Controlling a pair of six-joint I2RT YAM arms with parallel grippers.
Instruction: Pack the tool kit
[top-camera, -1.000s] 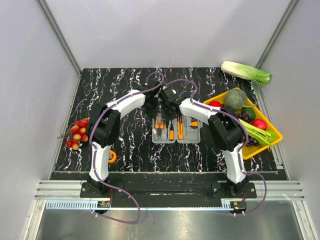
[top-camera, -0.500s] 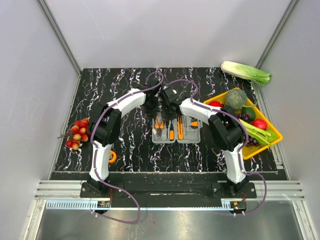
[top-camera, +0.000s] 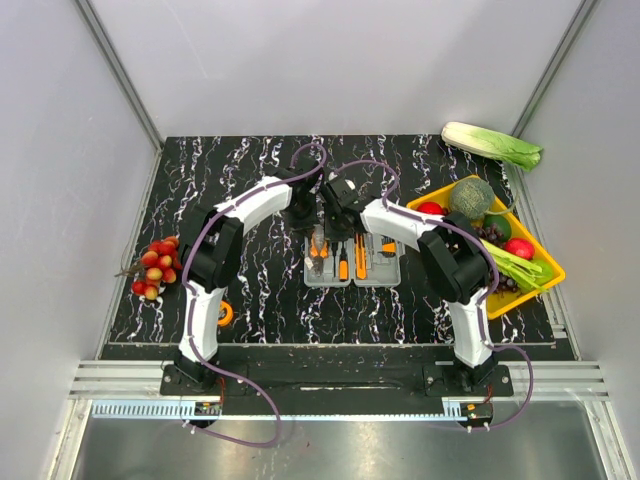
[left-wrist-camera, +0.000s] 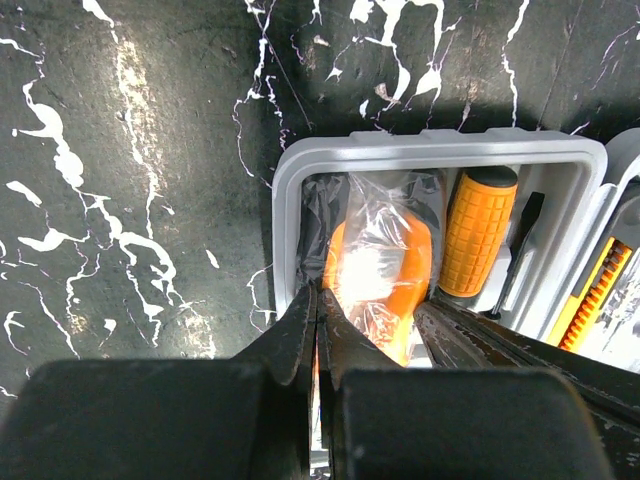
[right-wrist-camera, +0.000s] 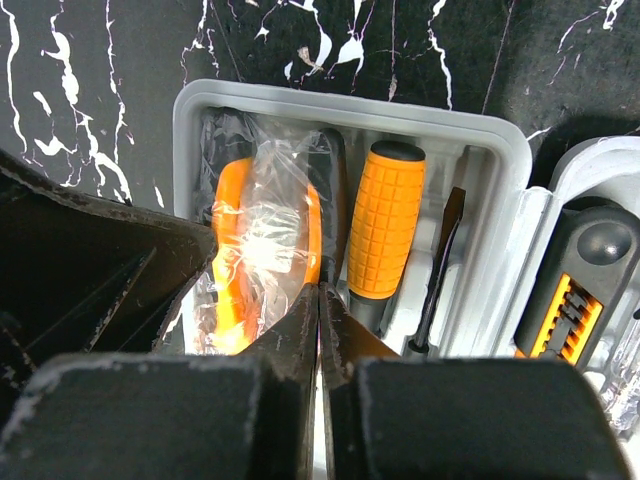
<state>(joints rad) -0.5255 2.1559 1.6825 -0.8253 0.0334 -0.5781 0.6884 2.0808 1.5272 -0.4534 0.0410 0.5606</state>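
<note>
The grey tool kit case (top-camera: 354, 271) lies open in the middle of the table. Its left half (left-wrist-camera: 440, 146) holds orange-handled pliers (left-wrist-camera: 385, 270) wrapped in clear plastic, a ribbed orange screwdriver handle (left-wrist-camera: 478, 235) and a thin black shaft (right-wrist-camera: 440, 270). The right half holds a black-and-orange tool (right-wrist-camera: 590, 290). My left gripper (left-wrist-camera: 320, 295) is shut, its tips at the pliers' left handle. My right gripper (right-wrist-camera: 320, 290) is shut too, its tips between the pliers (right-wrist-camera: 262, 250) and the screwdriver handle (right-wrist-camera: 385, 235). Both grippers (top-camera: 300, 225) (top-camera: 338, 228) hang close together over the case's far end.
A yellow tray (top-camera: 548, 277) of vegetables stands at the right, with a cabbage (top-camera: 492, 145) behind it. A bunch of red fruit (top-camera: 155, 268) lies at the left edge, and a small orange ring (top-camera: 225, 314) near the left arm's base.
The right wrist has shifted very slightly. The case and the tools lie as before.
</note>
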